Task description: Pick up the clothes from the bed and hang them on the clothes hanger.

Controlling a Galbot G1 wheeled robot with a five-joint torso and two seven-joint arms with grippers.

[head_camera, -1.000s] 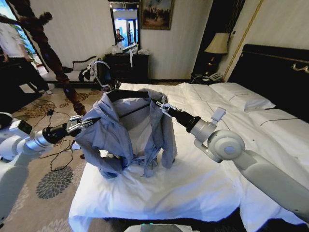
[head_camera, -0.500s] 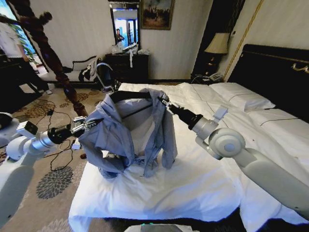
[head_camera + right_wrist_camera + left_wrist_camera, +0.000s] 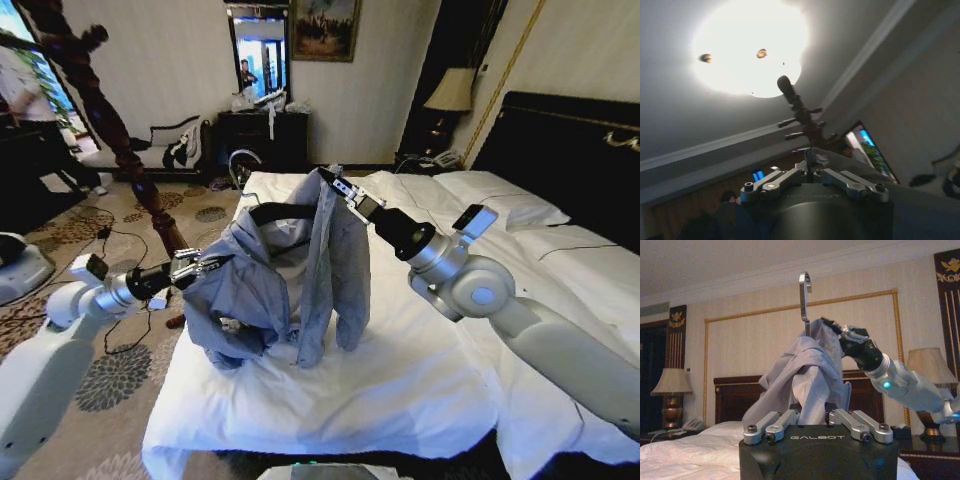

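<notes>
The clothes (image 3: 285, 290), a grey-blue shirt, hang bunched on the dark clothes hanger (image 3: 278, 212), held up over the foot half of the bed (image 3: 400, 390). The silver hook (image 3: 240, 160) points up and left. My left gripper (image 3: 205, 266) holds the shirt's lower left shoulder. My right gripper (image 3: 338, 187) is shut on the fabric at the raised right shoulder. In the left wrist view my left gripper (image 3: 812, 416) pinches shirt (image 3: 805, 370) fabric below the hook (image 3: 805, 290), with the right gripper (image 3: 845, 334) beyond. The right wrist view has my right gripper (image 3: 812, 169) closed.
A dark wooden coat stand (image 3: 120, 130) rises left of the bed. Cables (image 3: 115, 320) lie on the patterned carpet. A dresser (image 3: 262, 138) stands at the far wall. Pillows (image 3: 500, 208), the black headboard (image 3: 570, 150) and a lamp (image 3: 450, 92) are to the right.
The left gripper carried the shirt and hanger to the right. The right gripper rose, lifting the shirt's fabric, and the shirt now hangs narrower and more folded.
</notes>
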